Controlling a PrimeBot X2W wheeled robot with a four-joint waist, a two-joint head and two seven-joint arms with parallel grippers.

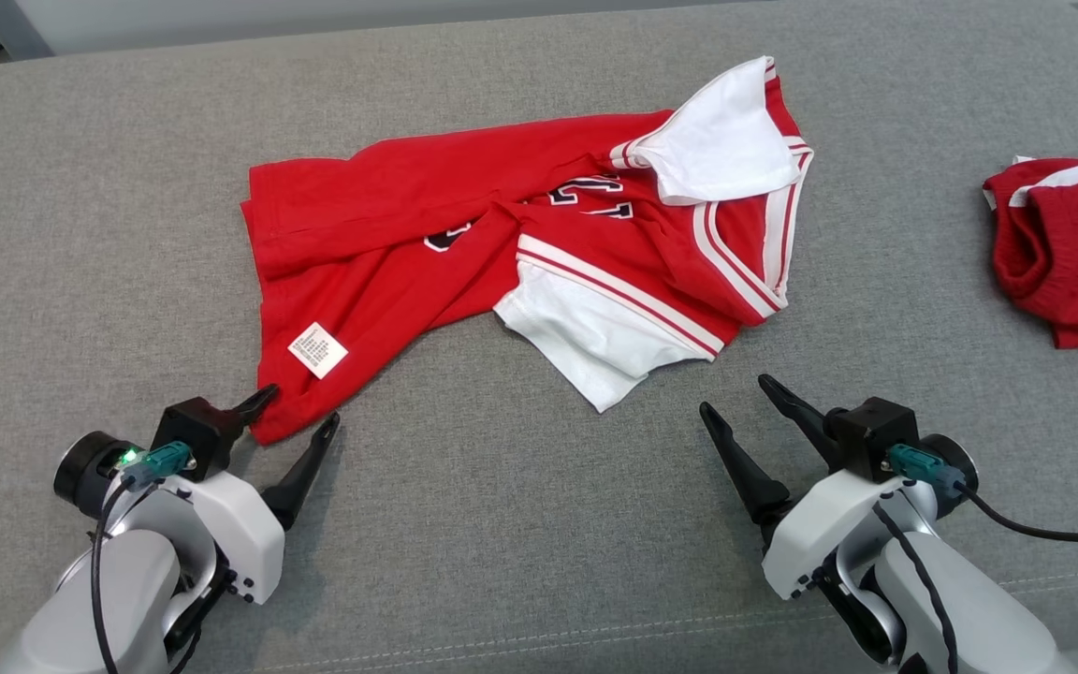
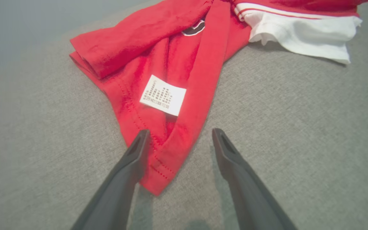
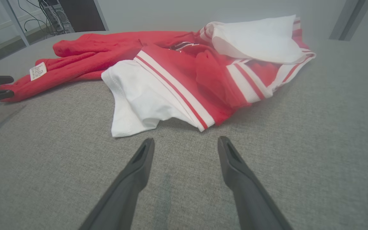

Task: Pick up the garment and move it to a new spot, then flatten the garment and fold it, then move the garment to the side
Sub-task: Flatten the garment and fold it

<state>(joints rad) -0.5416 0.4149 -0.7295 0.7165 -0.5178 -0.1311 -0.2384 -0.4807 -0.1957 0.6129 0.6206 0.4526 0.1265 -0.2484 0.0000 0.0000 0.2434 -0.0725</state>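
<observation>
Red jersey [image 1: 389, 215] crumpled mid gray cushion [image 1: 502, 524]. White tag [image 1: 318, 350], print too tiny to read. Left hand [image 1: 303, 403] released, fingers spread around near-left hem corner. Right hand [image 1: 734, 393] released, empty, near white sleeve [image 1: 586, 328].

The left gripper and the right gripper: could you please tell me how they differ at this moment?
The left gripper has the hem corner of the red jersey between its fingers; the right gripper has bare grey surface between its own. The left gripper is near the label; the right gripper sits short of the white sleeve. Both are open.
</observation>
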